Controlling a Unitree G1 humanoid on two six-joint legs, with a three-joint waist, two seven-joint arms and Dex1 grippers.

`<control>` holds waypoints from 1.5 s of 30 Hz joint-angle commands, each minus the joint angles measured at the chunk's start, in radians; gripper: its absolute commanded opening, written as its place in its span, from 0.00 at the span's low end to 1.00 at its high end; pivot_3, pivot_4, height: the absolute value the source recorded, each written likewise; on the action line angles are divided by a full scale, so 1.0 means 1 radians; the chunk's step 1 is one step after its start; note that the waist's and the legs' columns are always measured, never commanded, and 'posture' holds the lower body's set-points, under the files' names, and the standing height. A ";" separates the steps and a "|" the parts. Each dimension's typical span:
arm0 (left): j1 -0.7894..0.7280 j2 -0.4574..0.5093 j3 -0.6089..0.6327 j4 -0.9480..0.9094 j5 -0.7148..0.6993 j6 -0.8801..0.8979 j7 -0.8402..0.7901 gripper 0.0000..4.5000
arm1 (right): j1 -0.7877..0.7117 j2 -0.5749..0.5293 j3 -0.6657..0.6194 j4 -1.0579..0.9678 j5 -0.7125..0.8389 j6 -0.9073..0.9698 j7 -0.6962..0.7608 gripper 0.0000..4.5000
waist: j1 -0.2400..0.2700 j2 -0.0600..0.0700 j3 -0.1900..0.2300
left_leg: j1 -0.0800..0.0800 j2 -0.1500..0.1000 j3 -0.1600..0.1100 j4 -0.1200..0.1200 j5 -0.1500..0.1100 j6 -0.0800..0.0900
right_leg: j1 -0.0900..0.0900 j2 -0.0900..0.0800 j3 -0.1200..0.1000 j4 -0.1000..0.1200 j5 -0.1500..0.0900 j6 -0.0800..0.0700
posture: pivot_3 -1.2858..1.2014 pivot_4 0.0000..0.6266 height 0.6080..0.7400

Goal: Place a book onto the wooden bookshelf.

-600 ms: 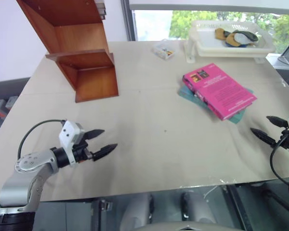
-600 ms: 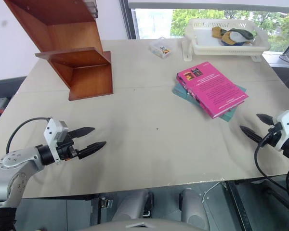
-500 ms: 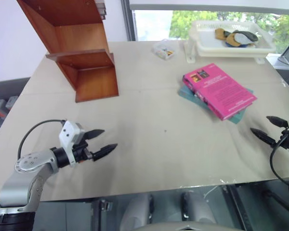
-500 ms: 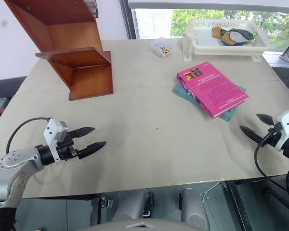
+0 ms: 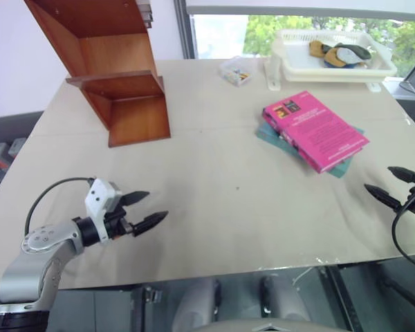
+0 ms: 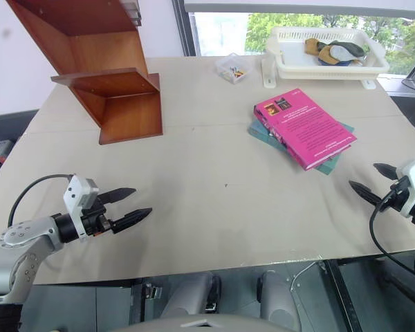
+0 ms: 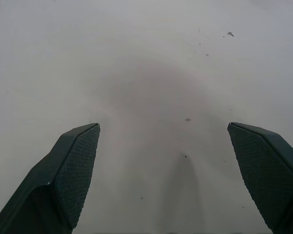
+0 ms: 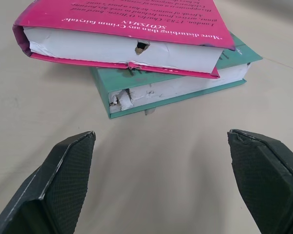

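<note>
The bright pink book (image 5: 315, 129) lies flat on the table at the right, stacked on a thinner teal book (image 5: 344, 166). Its page edge (image 8: 122, 48) faces my right gripper. At the table's right front edge, my right gripper (image 5: 389, 184) is open, apart from the books and pointing toward them. The wooden bookshelf (image 5: 107, 66), reddish-brown with slanted sides, stands at the far left. My left gripper (image 5: 143, 210) is open over bare table at the front left, far from the book, nothing between its fingers (image 7: 73, 170).
A white plastic basket tray (image 5: 332, 55) with a few items stands at the far right by the window. A small clear box (image 5: 235, 71) sits beside it. The beige table (image 5: 214, 200) stretches between the grippers.
My left gripper has moved slightly lower and nearer the table's front edge. My right gripper has shifted a little toward the right edge. The books and shelf have not moved.
</note>
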 commanded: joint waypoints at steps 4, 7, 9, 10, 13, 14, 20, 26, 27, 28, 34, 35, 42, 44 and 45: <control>-0.005 0.013 0.032 -0.036 -0.016 -0.011 -0.002 1.00 | -0.005 -0.020 -0.025 -0.020 0.006 -0.017 0.001 0.99 | 0.000 0.000 0.000 | 0.000 0.000 0.000 0.000 0.000 0.000 | 0.000 0.000 0.000 0.000 0.000 0.000 | 0.52 0.24 1.00; -0.009 0.018 0.036 -0.036 -0.016 -0.010 -0.003 1.00 | -0.003 -0.009 -0.014 -0.039 0.009 -0.005 -0.002 0.99 | 0.000 0.000 0.000 | 0.000 0.000 0.000 0.000 0.000 0.000 | 0.000 0.000 0.000 0.000 0.000 0.000 | 0.52 0.24 1.00; -0.010 0.021 0.040 -0.039 -0.019 -0.009 -0.005 1.00 | -0.003 -0.002 -0.004 -0.052 0.005 0.005 -0.011 0.99 | 0.000 0.000 0.000 | 0.000 0.000 0.000 0.000 0.000 0.000 | 0.000 0.000 0.000 0.000 0.000 0.000 | 0.52 0.24 1.00; -0.013 0.023 0.042 -0.040 -0.022 -0.007 -0.005 1.00 | -0.003 0.003 0.002 -0.059 0.000 0.009 -0.020 0.99 | 0.000 0.000 0.000 | 0.000 0.000 0.000 0.000 0.000 0.000 | 0.000 0.000 0.000 0.000 0.000 0.000 | 0.52 0.24 1.00; -0.035 0.024 0.060 -0.051 -0.047 0.003 -0.004 1.00 | -0.007 0.024 0.016 -0.100 -0.004 0.055 -0.074 0.99 | 0.000 0.000 0.000 | 0.000 0.000 0.000 0.000 0.000 0.000 | 0.000 0.000 0.000 0.000 0.000 0.000 | 0.52 0.24 1.00; -0.046 0.025 0.065 -0.056 -0.060 0.011 -0.002 1.00 | -0.014 0.038 0.021 -0.119 -0.008 0.078 -0.109 0.99 | 0.000 0.000 0.000 | 0.000 0.000 0.000 0.000 0.000 0.000 | 0.000 0.000 0.000 0.000 0.000 0.000 | 0.52 0.24 1.00; -0.112 0.029 0.079 -0.081 -0.133 0.054 -0.014 1.00 | -0.066 0.119 0.054 -0.198 0.020 0.207 -0.196 0.99 | 0.000 0.000 0.000 | 0.000 0.000 0.000 0.000 0.000 0.000 | 0.000 -0.001 0.000 0.000 0.000 0.000 | 0.52 0.24 1.00; -0.141 0.052 0.106 -0.090 -0.202 0.046 -0.080 1.00 | -0.111 0.164 0.095 -0.176 0.011 0.288 -0.223 0.99 | -0.001 0.000 0.000 | -0.001 0.000 0.000 -0.001 0.000 0.000 | -0.001 0.000 -0.001 0.000 0.001 0.001 | 0.52 0.24 1.00; -0.145 0.058 0.112 -0.093 -0.217 0.051 -0.089 1.00 | -0.117 0.168 0.103 -0.168 0.009 0.296 -0.224 0.99 | 0.000 0.000 0.000 | -0.001 0.000 0.000 -0.001 0.000 0.000 | -0.001 0.000 -0.001 0.000 0.001 0.001 | 0.52 0.24 1.00; -0.146 0.064 0.119 -0.096 -0.224 0.049 -0.097 1.00 | -0.123 0.178 0.113 -0.164 0.010 0.298 -0.218 0.99 | -0.001 0.000 0.000 | -0.001 0.000 -0.001 -0.001 0.000 0.000 | -0.001 0.000 -0.001 0.000 0.001 0.001 | 0.52 0.24 1.00; -0.139 0.076 0.129 -0.097 -0.225 0.046 -0.096 1.00 | -0.135 0.213 0.171 -0.189 0.042 0.297 -0.122 0.99 | -0.004 0.000 0.000 | -0.001 0.000 0.000 -0.001 0.000 0.000 | -0.001 0.001 -0.001 0.000 0.001 0.001 | 0.52 0.24 1.00; -0.135 0.076 0.128 -0.097 -0.223 0.046 -0.095 1.00 | -0.135 0.219 0.185 -0.201 0.052 0.306 -0.099 0.99 | -0.005 0.000 0.000 | -0.001 0.000 0.000 -0.001 0.000 0.000 | -0.001 0.001 -0.001 0.000 0.001 0.001 | 0.52 0.24 1.00; -0.127 0.075 0.122 -0.096 -0.217 0.046 -0.089 1.00 | -0.166 0.262 0.245 -0.208 0.051 0.294 -0.044 0.99 | -0.022 0.001 0.000 | -0.001 0.000 -0.001 0.000 0.000 0.000 | -0.001 0.003 -0.001 0.000 0.002 0.004 | 0.52 0.24 1.00; -0.126 0.074 0.118 -0.094 -0.213 0.043 -0.088 1.00 | -0.178 0.286 0.272 -0.217 0.050 0.296 -0.042 0.99 | -0.023 0.000 0.000 | 0.000 0.000 -0.001 0.000 0.000 0.000 | -0.001 0.003 -0.001 0.000 0.002 0.004 | 0.52 0.24 1.00; -0.126 0.073 0.116 -0.094 -0.212 0.043 -0.086 1.00 | -0.184 0.298 0.286 -0.223 0.050 0.297 -0.040 0.99 | -0.024 0.001 0.000 | 0.000 0.000 -0.001 0.000 0.000 0.000 | -0.001 0.003 -0.001 0.000 0.002 0.004 | 0.52 0.24 1.00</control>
